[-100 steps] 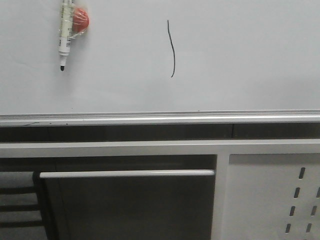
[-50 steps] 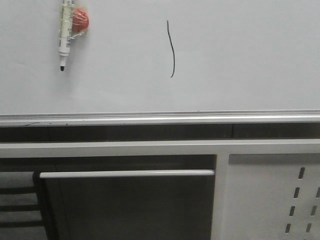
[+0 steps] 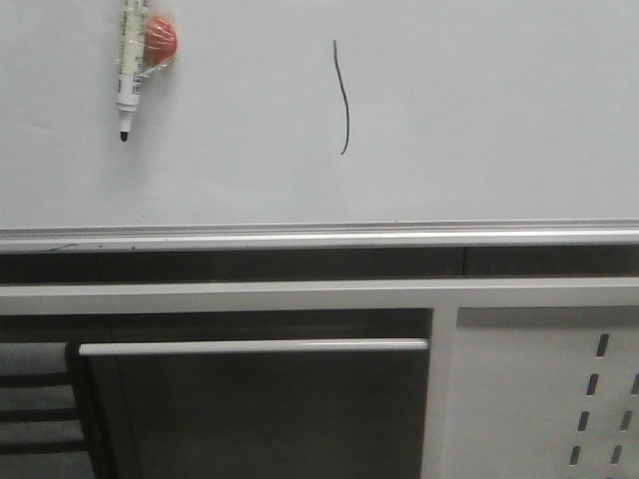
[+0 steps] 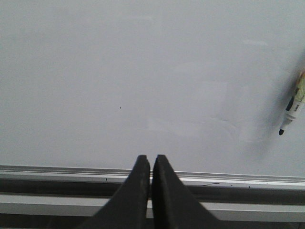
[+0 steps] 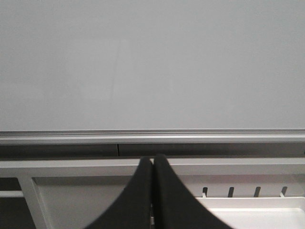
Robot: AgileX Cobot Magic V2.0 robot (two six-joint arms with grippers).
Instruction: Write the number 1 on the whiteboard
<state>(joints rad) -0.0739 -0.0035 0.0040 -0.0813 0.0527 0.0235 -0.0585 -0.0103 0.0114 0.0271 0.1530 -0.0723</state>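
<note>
The light over my workspace is even and rather dim, turning the whiteboard (image 3: 479, 120) a flat grey with no hard glare. In my left wrist view faint pale smears of reflection show on the board, and the marker pen (image 4: 292, 108) there is soft and blurred, with a hazy shadow beside it. The black stroke (image 3: 342, 97) reads crisply in front. My dark fingers (image 5: 138, 200) look fuzzy-edged, out of focus.

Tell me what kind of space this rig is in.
Probably an office, classroom or lab wall station: a large whiteboard with a silver edge rail, a marker pen stuck to it beside a red magnet, and a white perforated cabinet panel below. Both grippers are shut and empty.
</note>
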